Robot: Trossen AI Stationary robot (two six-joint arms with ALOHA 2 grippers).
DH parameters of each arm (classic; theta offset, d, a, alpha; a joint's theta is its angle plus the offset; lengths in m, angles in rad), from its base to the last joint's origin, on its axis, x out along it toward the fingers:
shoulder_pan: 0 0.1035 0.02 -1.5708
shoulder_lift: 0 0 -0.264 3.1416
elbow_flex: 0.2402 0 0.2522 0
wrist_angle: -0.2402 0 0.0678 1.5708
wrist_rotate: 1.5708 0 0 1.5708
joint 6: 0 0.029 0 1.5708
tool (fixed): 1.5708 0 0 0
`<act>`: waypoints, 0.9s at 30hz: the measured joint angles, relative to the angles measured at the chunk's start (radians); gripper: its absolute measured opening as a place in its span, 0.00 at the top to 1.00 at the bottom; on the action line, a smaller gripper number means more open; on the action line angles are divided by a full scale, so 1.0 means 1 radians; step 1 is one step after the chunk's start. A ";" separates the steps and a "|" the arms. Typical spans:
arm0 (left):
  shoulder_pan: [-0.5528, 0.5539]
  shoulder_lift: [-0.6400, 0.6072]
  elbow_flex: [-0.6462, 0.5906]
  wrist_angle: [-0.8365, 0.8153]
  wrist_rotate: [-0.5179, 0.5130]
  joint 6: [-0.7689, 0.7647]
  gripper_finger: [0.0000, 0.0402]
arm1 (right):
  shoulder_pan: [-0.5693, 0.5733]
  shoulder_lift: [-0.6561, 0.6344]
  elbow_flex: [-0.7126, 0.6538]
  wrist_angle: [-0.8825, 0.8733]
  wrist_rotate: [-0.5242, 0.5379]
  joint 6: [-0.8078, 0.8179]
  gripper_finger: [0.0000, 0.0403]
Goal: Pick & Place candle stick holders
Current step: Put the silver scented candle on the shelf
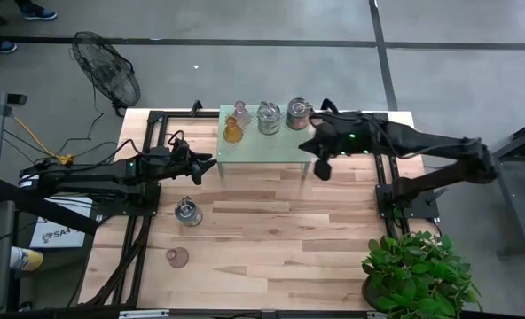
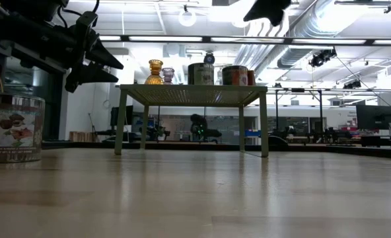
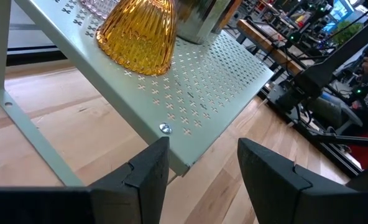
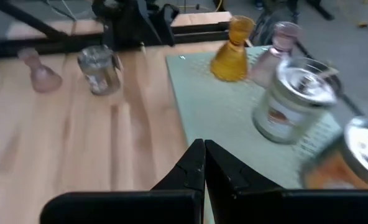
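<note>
Holders stood in two groups. On the pale green stand were four: an amber glass holder, a pink glass holder behind it, and two metal tins, a silver one and one with reddish marks. On the wooden table, well apart from the stand, remained a third tin and a small pinkish glass holder nearer the front edge.

The left gripper hung just beside the stand's left front corner, its fingers parted and holding nothing; its wrist view looked up past the stand's edge at the amber holder. The right gripper hovered over the stand's right front edge with its fingers pressed together, also holding nothing.

Judging by this, the next pick would be the table tin, and the left arm sat closest to it. To do it well, that arm should draw back from the stand first so the fingers clear the corner, then come down over the tin with the jaws spread wider than its body and close low on the wall, not the rim. On placing, the free space lay along the stand's front, away from the amber holder, which looked easy to tip.

The nearest tin carried a printed picture label in the low view; no wording could be read. A sign at the table's left edge showed the large letters "SA".
</note>
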 joint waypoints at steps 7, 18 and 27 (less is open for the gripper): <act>0.000 0.000 0.000 0.000 0.000 0.000 0.54 | -0.046 -0.209 -0.220 0.009 -0.031 -0.158 1.00; 0.000 0.000 0.000 0.000 0.000 0.000 0.54 | -0.059 -0.436 -0.528 0.201 -0.109 -0.243 0.99; 0.000 0.000 0.000 0.000 0.000 0.000 0.54 | -0.059 -0.450 -0.576 0.229 -0.055 -0.219 0.95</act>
